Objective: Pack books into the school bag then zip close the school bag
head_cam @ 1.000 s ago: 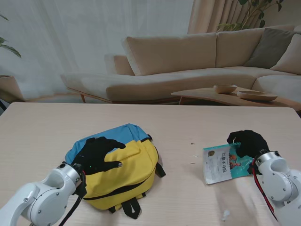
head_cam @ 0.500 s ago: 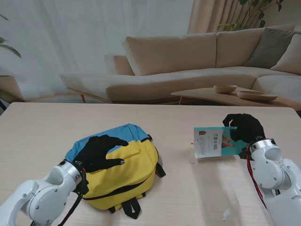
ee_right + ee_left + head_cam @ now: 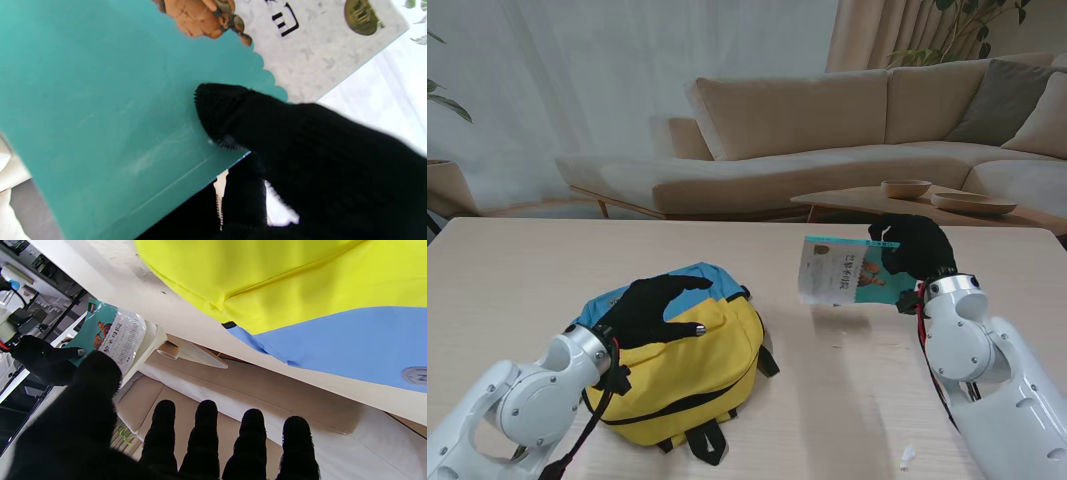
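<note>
A yellow and blue school bag (image 3: 689, 355) lies on the table in front of my left arm; its fabric fills much of the left wrist view (image 3: 300, 283). My left hand (image 3: 649, 312) hovers over the bag's blue top with fingers spread and holds nothing. My right hand (image 3: 911, 250) is shut on a teal and white book (image 3: 845, 272), held up in the air above the table to the right of the bag. The book's cover (image 3: 100, 100) fills the right wrist view, thumb pressed on it. The book (image 3: 113, 331) also shows in the left wrist view.
The pale wooden table (image 3: 507, 270) stretches to both sides. A small white scrap (image 3: 907, 456) lies near my right arm. Beyond the table stand a beige sofa (image 3: 827, 130) and a low coffee table with two bowls (image 3: 947, 195).
My right hand has lifted the book off the table and carried it up and leftward toward the bag. My left hand has risen slightly over the bag, fingers spreading.
</note>
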